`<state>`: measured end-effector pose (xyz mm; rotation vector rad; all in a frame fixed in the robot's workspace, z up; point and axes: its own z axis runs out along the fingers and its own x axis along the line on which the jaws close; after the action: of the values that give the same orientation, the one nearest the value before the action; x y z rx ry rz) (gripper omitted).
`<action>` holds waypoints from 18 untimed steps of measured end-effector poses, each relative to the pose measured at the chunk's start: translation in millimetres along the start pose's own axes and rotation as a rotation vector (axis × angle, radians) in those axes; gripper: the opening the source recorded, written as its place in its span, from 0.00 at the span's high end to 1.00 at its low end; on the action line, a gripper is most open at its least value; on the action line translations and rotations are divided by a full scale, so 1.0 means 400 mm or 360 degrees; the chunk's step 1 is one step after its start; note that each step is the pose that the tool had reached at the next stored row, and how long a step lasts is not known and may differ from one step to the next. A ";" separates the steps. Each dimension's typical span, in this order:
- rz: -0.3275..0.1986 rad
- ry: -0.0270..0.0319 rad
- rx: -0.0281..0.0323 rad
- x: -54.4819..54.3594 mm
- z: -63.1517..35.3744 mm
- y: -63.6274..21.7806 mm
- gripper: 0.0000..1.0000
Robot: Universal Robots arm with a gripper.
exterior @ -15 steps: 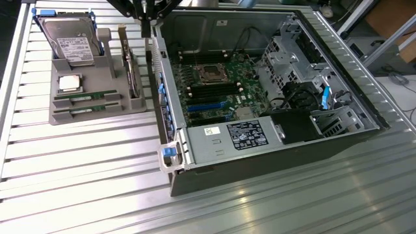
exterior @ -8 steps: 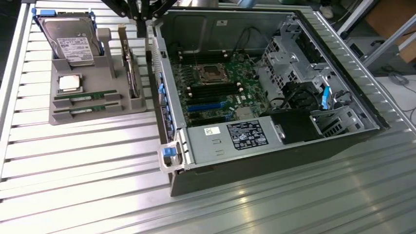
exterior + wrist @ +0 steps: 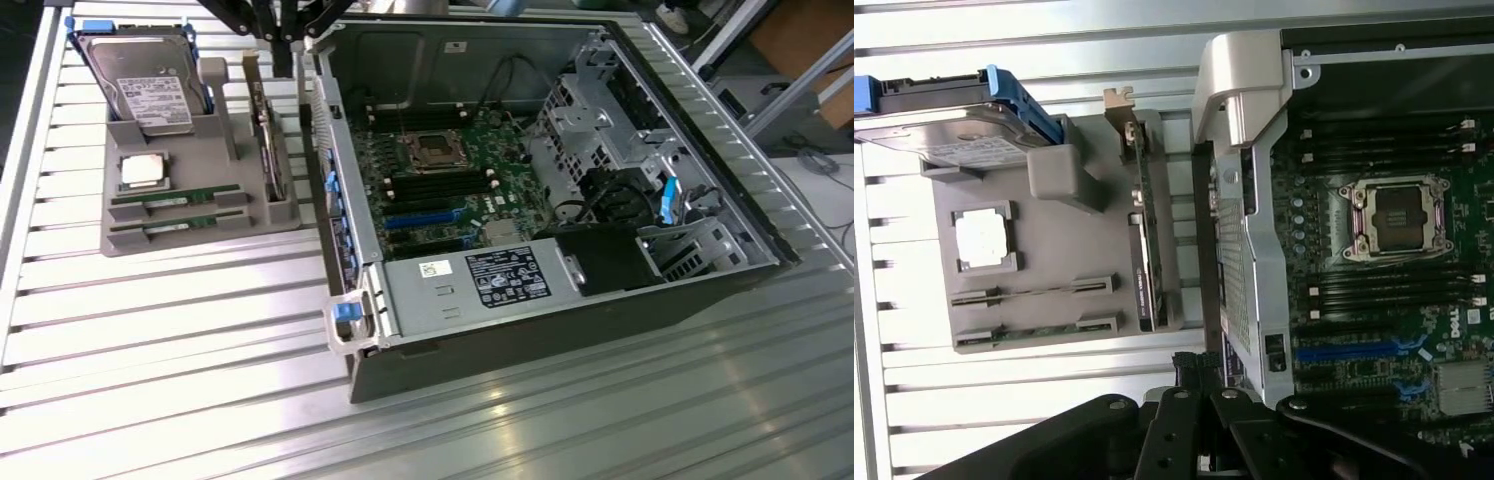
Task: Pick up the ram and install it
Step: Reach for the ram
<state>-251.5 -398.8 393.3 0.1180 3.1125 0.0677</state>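
Note:
Two green ram sticks [image 3: 180, 196] [image 3: 178, 226] stand on edge in slots at the near end of a grey holder [image 3: 227, 215]. In the wrist view the same sticks [image 3: 1032, 293] [image 3: 1039, 329] lie edge-up in the holder [image 3: 1064, 255]. My black gripper [image 3: 283, 62] hangs at the far end of the holder, above the gap between it and the open computer case [image 3: 350, 215]. It is shut and holds nothing. The wrist view has the gripper [image 3: 1199, 368] over the case wall, apart from the ram. Black memory slots [image 3: 434, 187] [image 3: 1394, 290] flank the processor socket [image 3: 434, 150] [image 3: 1399, 218].
On the holder also rest a hard drive [image 3: 147, 85] [image 3: 944, 130], a square silver processor [image 3: 144, 170] [image 3: 984, 240] and an upright expansion card [image 3: 274, 150] [image 3: 1144, 240]. The case holds a power supply [image 3: 487, 280] and drive cages [image 3: 627, 150]. All stand on a ribbed aluminium table [image 3: 160, 330].

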 end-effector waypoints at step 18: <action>0.0000 -0.00001 0.00000 0.033 -0.001 -0.002 0.89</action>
<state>-264.5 -398.8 393.3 0.1180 3.1124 0.0677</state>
